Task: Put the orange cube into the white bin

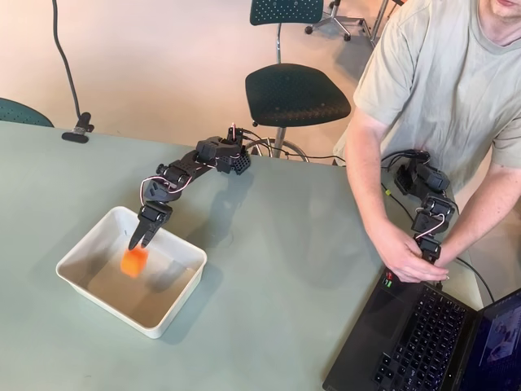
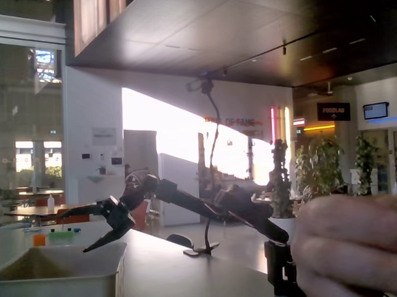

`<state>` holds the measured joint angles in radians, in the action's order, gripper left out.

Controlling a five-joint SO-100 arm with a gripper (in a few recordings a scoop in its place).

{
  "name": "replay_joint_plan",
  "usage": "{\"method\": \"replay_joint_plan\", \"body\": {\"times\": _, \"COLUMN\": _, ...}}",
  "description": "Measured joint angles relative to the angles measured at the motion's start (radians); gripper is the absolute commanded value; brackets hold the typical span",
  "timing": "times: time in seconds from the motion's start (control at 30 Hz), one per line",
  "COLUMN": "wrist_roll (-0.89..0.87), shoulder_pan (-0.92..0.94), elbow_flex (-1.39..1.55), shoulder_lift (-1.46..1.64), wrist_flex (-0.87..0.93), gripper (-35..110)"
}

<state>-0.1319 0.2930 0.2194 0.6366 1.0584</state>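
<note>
One orange cube (image 1: pixel 134 261) falling into white bin (image 1: pixel 131 270), just below black hand (image 1: pixel 140 241). Hand spread wide in fixed view, gripping nothing, poised over bin on desk (image 1: pixel 277 269). Risk: dipping lower could snag cube or tip bin.

Glossy white plastic bin (image 1: pixel 85 244), matt orange cube (image 1: pixel 133 261), smooth matt tabletop (image 1: pixel 285 269).

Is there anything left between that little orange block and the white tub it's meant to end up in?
Nothing visible. In the overhead view the orange cube is falling into the white bin, just below the gripper. In the fixed view the gripper's jaws stand apart above the bin's rim, holding nothing.
</note>
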Motion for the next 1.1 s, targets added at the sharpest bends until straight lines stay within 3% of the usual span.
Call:
{"method": "replay_joint_plan", "body": {"times": 0.2, "wrist_roll": -0.003, "shoulder_pan": -0.003, "elbow_flex": -0.008, "shoulder_lift": 0.055, "wrist_flex": 0.103, "gripper": 58}}
{"method": "replay_joint_plan", "body": {"times": 0.53, "wrist_roll": -0.003, "shoulder_pan": -0.005, "elbow_flex": -0.009, "shoulder_lift": 0.575, "wrist_flex": 0.598, "gripper": 58}}
{"method": "replay_joint_plan", "body": {"times": 0.7, "wrist_roll": -0.021, "shoulder_pan": 0.032, "elbow_flex": 0.063, "shoulder_lift": 0.867, "wrist_flex": 0.657, "gripper": 58}}
{"method": "replay_joint_plan", "body": {"times": 0.87, "wrist_roll": -0.051, "shoulder_pan": 0.067, "elbow_flex": 0.373, "shoulder_lift": 1.085, "wrist_flex": 0.66, "gripper": 58}}
{"method": "replay_joint_plan", "body": {"times": 1.1, "wrist_roll": -0.051, "shoulder_pan": 0.029, "elbow_flex": 1.032, "shoulder_lift": 1.373, "wrist_flex": 0.641, "gripper": 58}}
